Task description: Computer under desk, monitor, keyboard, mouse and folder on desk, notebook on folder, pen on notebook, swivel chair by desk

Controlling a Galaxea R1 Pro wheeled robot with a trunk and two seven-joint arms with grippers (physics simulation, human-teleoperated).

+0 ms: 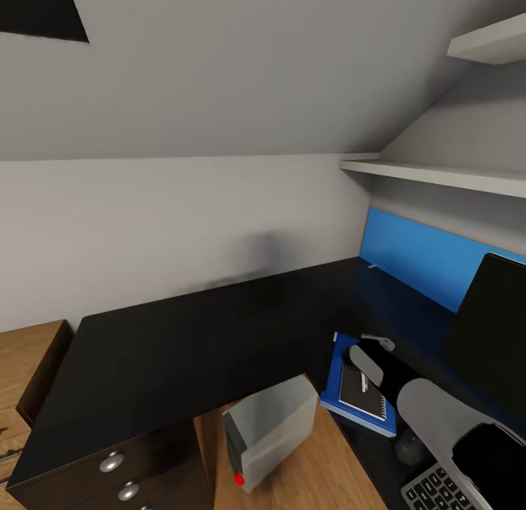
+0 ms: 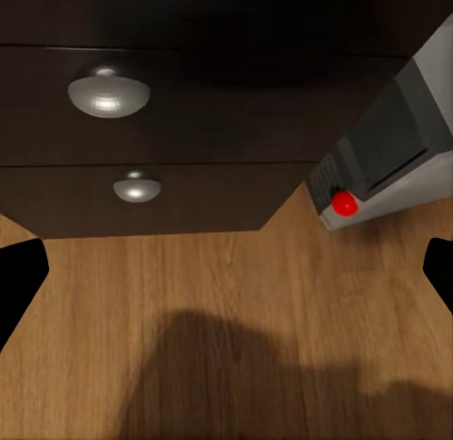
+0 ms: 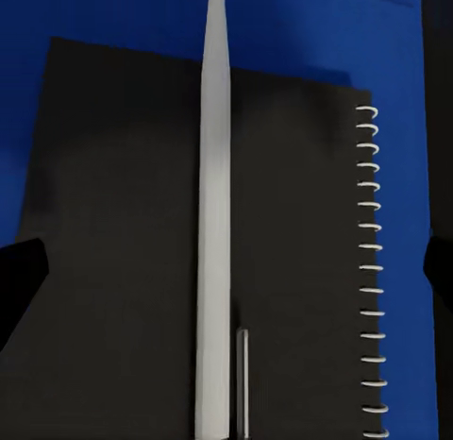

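Note:
The bright-blue folder [image 1: 334,375] lies on the black desk [image 1: 183,342], and the black spiral notebook [image 3: 123,223] rests on top of it. The white pen [image 3: 213,223] lies lengthwise on the notebook. My right gripper [image 1: 370,351] hovers open just above them, its fingers wide of the pen on both sides. The monitor [image 1: 489,335] stands at the right. The mouse [image 1: 409,448] and keyboard [image 1: 438,488] lie near the front edge. The grey computer [image 1: 267,440] sits on the floor under the desk. My left gripper [image 2: 226,279] is open and low, facing the floor in front of the drawers. The swivel chair is out of view.
The black drawer unit [image 1: 117,466] with silver knobs [image 2: 109,93] stands left of the computer. A light-wood chest [image 1: 29,378] adjoins the desk's left end. White shelves [image 1: 438,175] hang above the blue wall panel [image 1: 424,258]. A sloped ceiling closes in overhead.

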